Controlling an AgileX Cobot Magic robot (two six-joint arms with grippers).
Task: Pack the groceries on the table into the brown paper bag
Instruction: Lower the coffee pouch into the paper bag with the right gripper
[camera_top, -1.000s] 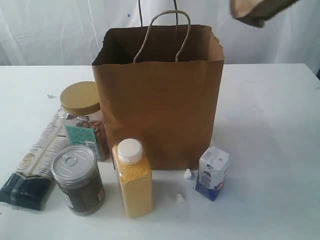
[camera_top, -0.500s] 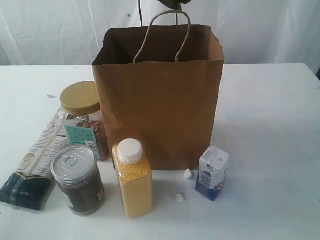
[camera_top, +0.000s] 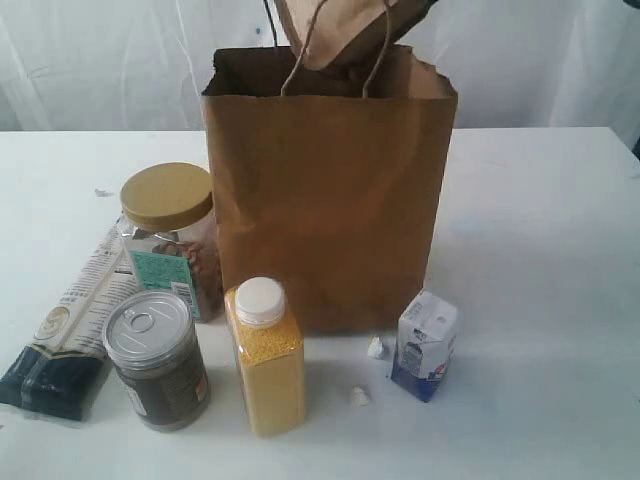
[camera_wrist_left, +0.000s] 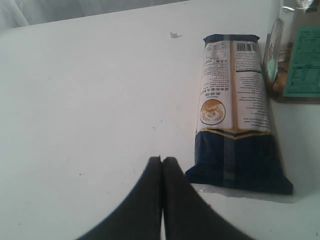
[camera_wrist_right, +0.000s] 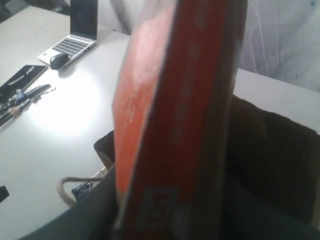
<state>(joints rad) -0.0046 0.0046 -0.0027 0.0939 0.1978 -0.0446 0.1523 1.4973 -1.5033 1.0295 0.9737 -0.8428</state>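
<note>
Tabletop (camera_top: 540, 200) white, pale curtain (camera_top: 100, 60) behind

place: lab or office | cues: laptop (camera_wrist_right: 70, 45), mouse (camera_wrist_right: 59, 60), white curtain (camera_top: 100, 60)

Left hand (camera_wrist_left: 161, 159): jaws pressed together, held low over the table (camera_wrist_left: 85, 100).
Right hand (camera_wrist_right: 172, 217): raised high — jaws partway apart, clamped on the brown orange-labelled pouch (camera_wrist_right: 170, 100).
</note>
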